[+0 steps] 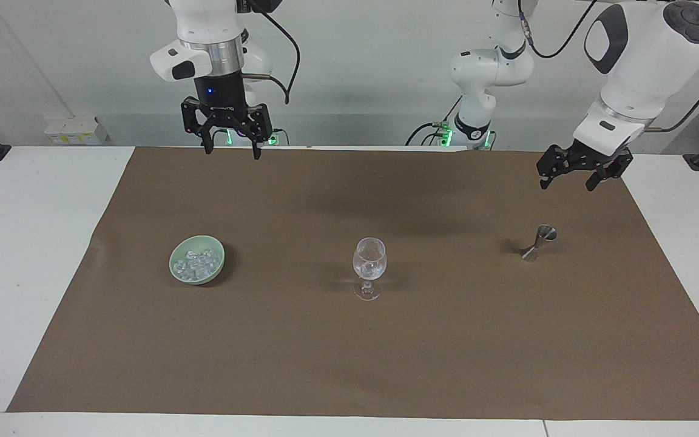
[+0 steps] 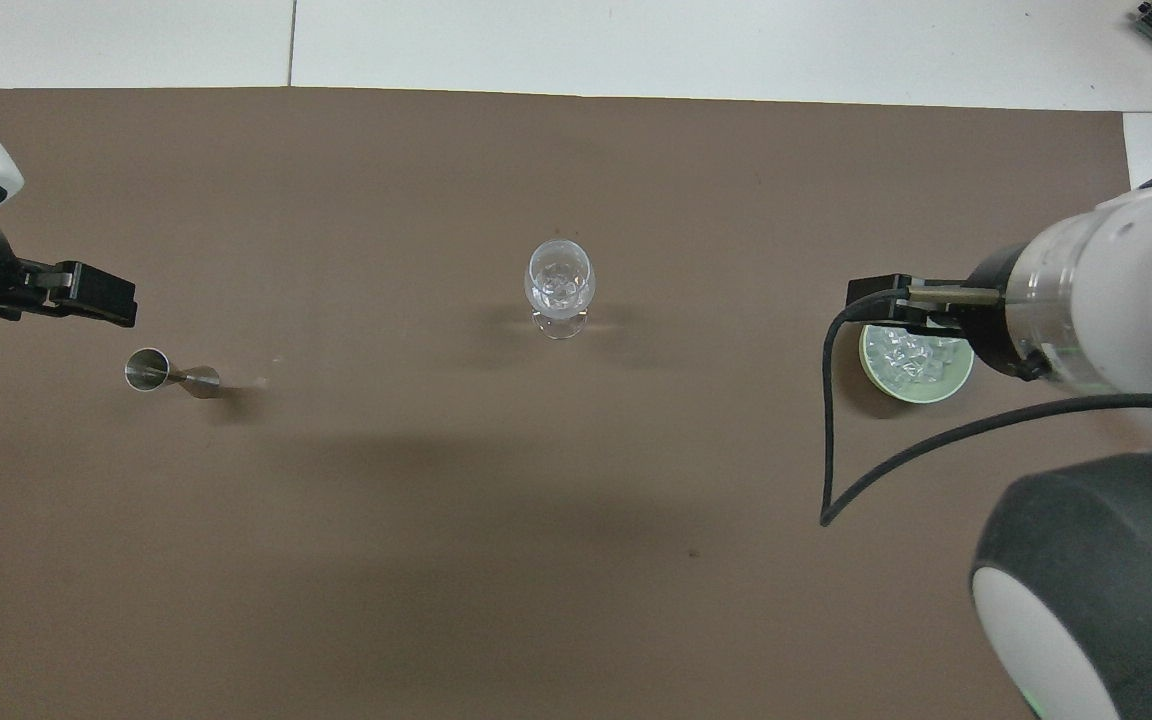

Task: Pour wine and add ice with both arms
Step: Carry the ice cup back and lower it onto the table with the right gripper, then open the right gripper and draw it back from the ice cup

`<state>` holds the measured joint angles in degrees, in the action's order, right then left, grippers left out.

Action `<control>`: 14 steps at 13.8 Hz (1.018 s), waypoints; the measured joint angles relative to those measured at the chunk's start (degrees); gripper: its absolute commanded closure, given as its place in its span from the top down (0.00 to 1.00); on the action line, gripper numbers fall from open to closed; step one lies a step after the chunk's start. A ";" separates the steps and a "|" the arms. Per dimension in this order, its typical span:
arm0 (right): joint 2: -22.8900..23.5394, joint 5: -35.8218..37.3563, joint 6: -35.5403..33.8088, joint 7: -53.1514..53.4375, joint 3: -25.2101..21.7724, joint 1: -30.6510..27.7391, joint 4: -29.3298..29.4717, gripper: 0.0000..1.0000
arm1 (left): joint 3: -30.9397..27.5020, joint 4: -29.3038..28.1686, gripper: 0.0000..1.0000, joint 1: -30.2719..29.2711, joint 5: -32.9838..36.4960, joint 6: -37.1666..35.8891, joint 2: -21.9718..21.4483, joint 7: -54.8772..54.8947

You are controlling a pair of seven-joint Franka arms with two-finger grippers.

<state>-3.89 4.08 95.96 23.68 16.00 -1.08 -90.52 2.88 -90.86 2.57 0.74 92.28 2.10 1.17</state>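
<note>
A clear stemmed wine glass (image 1: 369, 266) (image 2: 560, 285) stands mid-mat with a few chunks of ice in its bowl. More ice (image 1: 196, 262) (image 2: 911, 362) is heaped in a pale green bowl (image 1: 178, 274) toward the right arm's end. My right gripper (image 1: 232, 153) hangs open and empty, high over the mat; from overhead its wrist covers part of the bowl. Open and empty too, my left gripper (image 1: 567, 184) (image 2: 96, 295) waits over the mat near a metal jigger (image 1: 537, 243) (image 2: 171, 374). No wine is in view.
A brown mat (image 1: 349, 364) (image 2: 436, 560) covers most of the white table (image 1: 16, 255). The right arm's loose black cable (image 2: 836, 480) droops near the bowl.
</note>
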 measured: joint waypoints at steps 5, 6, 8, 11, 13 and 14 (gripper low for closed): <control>-0.02 0.00 -6.71 -5.39 -1.01 -0.04 2.62 1.00 | 0.00 0.00 1.00 0.00 0.00 0.00 0.00 0.00; -0.02 0.00 -7.54 -6.77 -1.75 -0.06 3.04 1.00 | 0.00 0.00 1.00 0.00 0.00 0.00 0.00 0.00; 0.01 -0.22 -9.10 -11.12 -5.22 0.33 3.94 1.00 | 0.00 0.00 1.00 0.00 0.00 0.00 0.00 0.00; 0.03 -3.59 -10.24 -13.70 -12.72 3.54 5.02 1.00 | 0.00 0.00 1.00 0.00 0.00 0.00 0.00 0.00; 0.24 -3.95 -10.25 -13.89 -13.81 3.96 5.07 1.00 | 0.00 -0.01 1.00 0.00 0.00 0.00 0.00 0.00; 0.43 -3.95 -10.25 -13.89 -13.81 3.97 5.07 1.00 | 0.00 -0.01 1.00 0.00 0.00 0.00 0.00 0.00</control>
<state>-3.47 0.12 85.71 9.79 2.19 2.89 -85.45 2.88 -90.86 2.57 0.74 92.27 2.10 1.17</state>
